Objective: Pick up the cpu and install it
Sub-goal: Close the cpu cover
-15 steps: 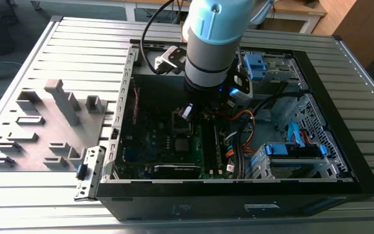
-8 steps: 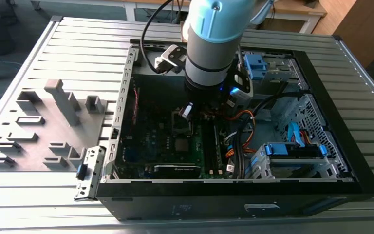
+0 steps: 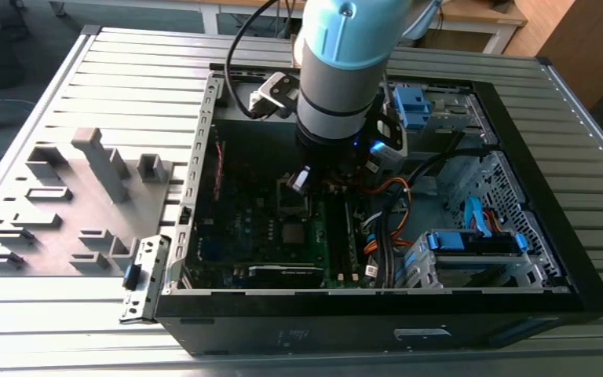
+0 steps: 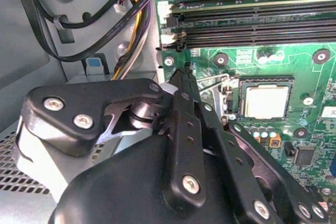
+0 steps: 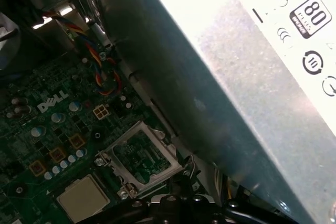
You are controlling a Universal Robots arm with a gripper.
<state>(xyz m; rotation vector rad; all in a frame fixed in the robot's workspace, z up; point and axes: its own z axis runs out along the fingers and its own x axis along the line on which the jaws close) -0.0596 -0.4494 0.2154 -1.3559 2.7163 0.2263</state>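
One robot arm [image 3: 341, 71] reaches down into one open black computer case [image 3: 385, 259] lying on its side on a ribbed metal counter [image 3: 123, 63], its claw [image 3: 299, 179] hanging low over the green circuit board [image 3: 270, 236] inside. In the second wrist view the claw [image 4: 186, 74] shows its black fingers [image 4: 184, 114] drawn together to a narrow tip with nothing visible between them, the tip just beside the socket's open metal frame. The cpu [image 4: 266, 102], one pale silvery square, lies flat in its socket on the board, and in the first wrist view the same cpu [image 5: 82, 199] sits next to the raised socket frame [image 5: 140, 153], which stands open beside it. Four long black memory slots [image 4: 252, 24] run side by side near the socket in the second wrist view. A bundle of coloured wires [image 5: 102, 64] crosses the board in the first wrist view beside one large grey metal box [image 5: 220, 77]. On the exterior view's left, one grey plastic tray [image 3: 60, 212] with several upright blocks rests on the counter, well apart from the claw, and two blue-tabbed drive holders [image 3: 469, 239] sit in the case on the exterior view's right.
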